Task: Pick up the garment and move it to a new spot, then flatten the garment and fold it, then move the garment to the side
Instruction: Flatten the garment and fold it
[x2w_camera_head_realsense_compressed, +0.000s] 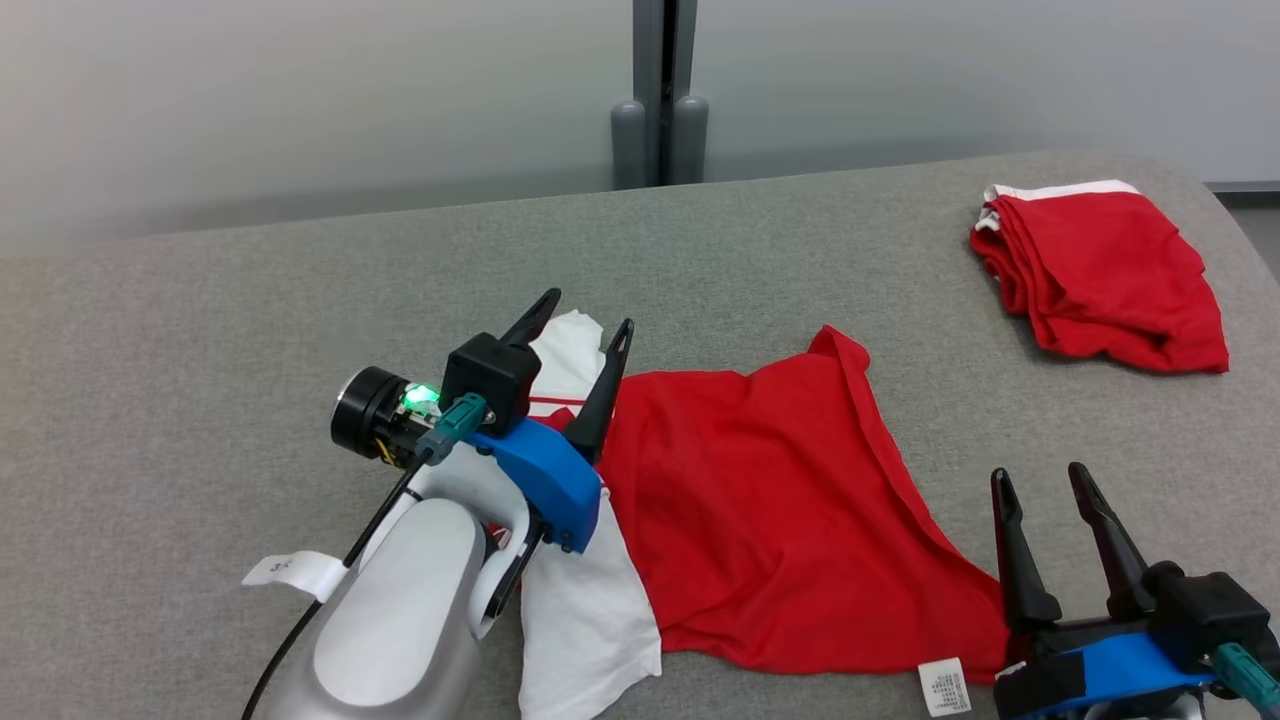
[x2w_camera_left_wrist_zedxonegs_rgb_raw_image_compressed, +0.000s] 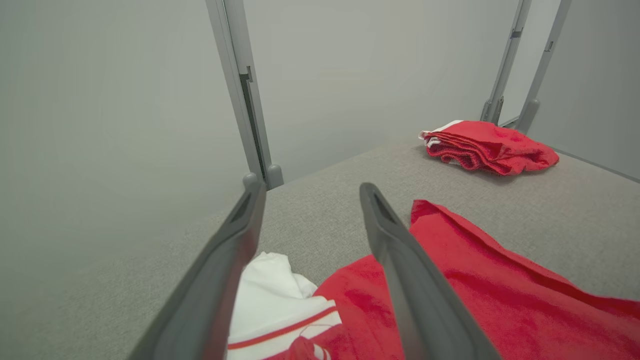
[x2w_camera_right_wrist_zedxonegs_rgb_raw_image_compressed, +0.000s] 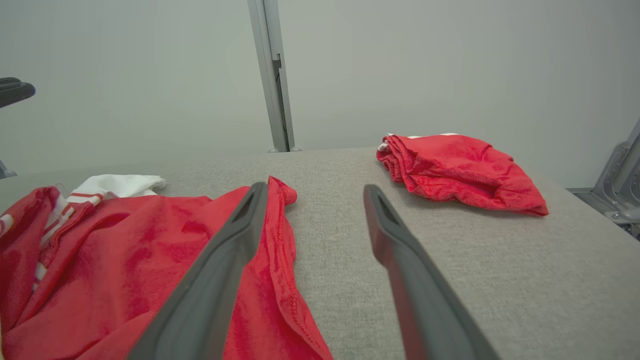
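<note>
A red garment (x2w_camera_head_realsense_compressed: 770, 510) with white parts lies loosely spread on the grey table (x2w_camera_head_realsense_compressed: 200, 320), a white care tag (x2w_camera_head_realsense_compressed: 943, 686) at its near edge. My left gripper (x2w_camera_head_realsense_compressed: 585, 322) hovers open over its white left end, nothing between the fingers; in the left wrist view the white cloth (x2w_camera_left_wrist_zedxonegs_rgb_raw_image_compressed: 272, 295) sits between and below the open fingers (x2w_camera_left_wrist_zedxonegs_rgb_raw_image_compressed: 400, 270). My right gripper (x2w_camera_head_realsense_compressed: 1040, 475) stands open at the garment's near right corner, empty. The right wrist view has the garment (x2w_camera_right_wrist_zedxonegs_rgb_raw_image_compressed: 125, 260) to the left of the open fingers (x2w_camera_right_wrist_zedxonegs_rgb_raw_image_compressed: 395, 250).
A second red garment (x2w_camera_head_realsense_compressed: 1100, 270), folded, with a white edge, rests at the table's far right; it also appears in both wrist views (x2w_camera_left_wrist_zedxonegs_rgb_raw_image_compressed: 490, 147) (x2w_camera_right_wrist_zedxonegs_rgb_raw_image_compressed: 460, 170). A grey post (x2w_camera_head_realsense_compressed: 658, 95) rises behind the table. A white label (x2w_camera_head_realsense_compressed: 290, 572) hangs on my left arm's cable.
</note>
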